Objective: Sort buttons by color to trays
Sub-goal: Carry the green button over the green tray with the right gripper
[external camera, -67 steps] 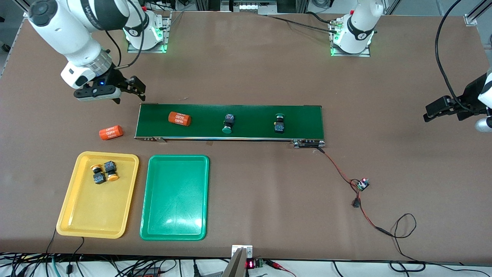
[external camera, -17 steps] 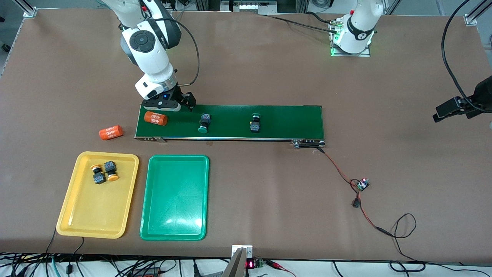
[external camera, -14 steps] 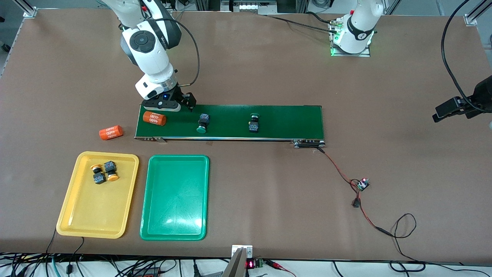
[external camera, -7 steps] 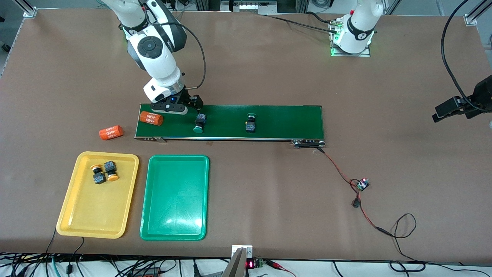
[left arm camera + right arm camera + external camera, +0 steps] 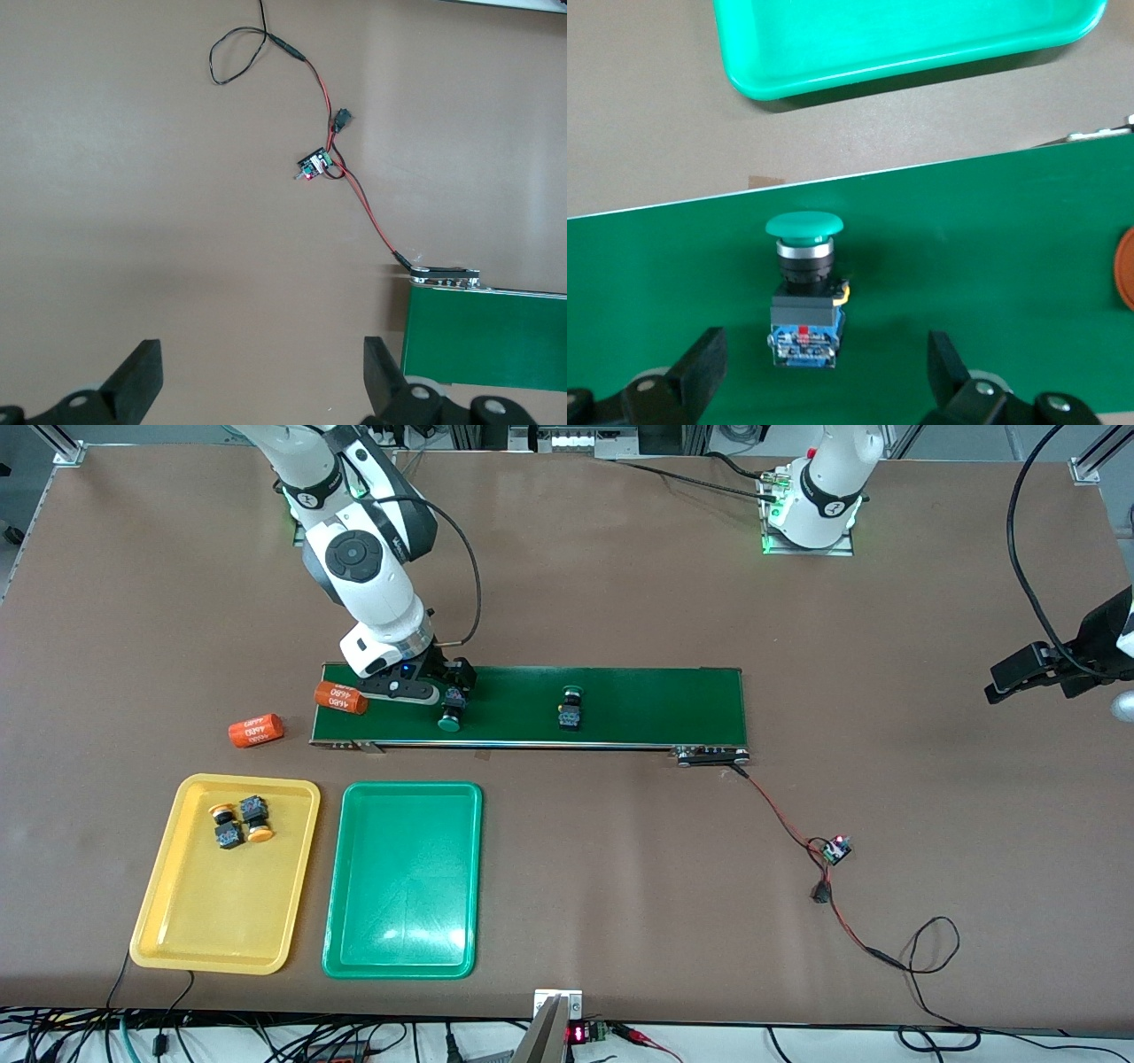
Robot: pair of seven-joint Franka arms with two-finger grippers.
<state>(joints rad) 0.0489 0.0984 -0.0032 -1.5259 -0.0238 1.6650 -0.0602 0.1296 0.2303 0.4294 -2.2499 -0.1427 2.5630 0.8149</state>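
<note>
Two green buttons lie on the dark green belt. One green button sits under my right gripper, which hangs open low over the belt. In the right wrist view this green button lies on its side, its black body between the spread fingers of the right gripper without touching them. The other green button lies farther along the belt. Two yellow buttons rest in the yellow tray. The green tray beside it holds nothing. My left gripper waits open over bare table.
The conveyor belt runs across the table's middle. One orange cylinder lies at the belt's end by the right gripper, another orange cylinder on the table beside it. A red-black cable with a small circuit board trails from the belt's left-arm end.
The right gripper has swung from the belt's end to over the nearer green button and come lower. The belt has carried both green buttons and the cylinder toward the right arm's end.
</note>
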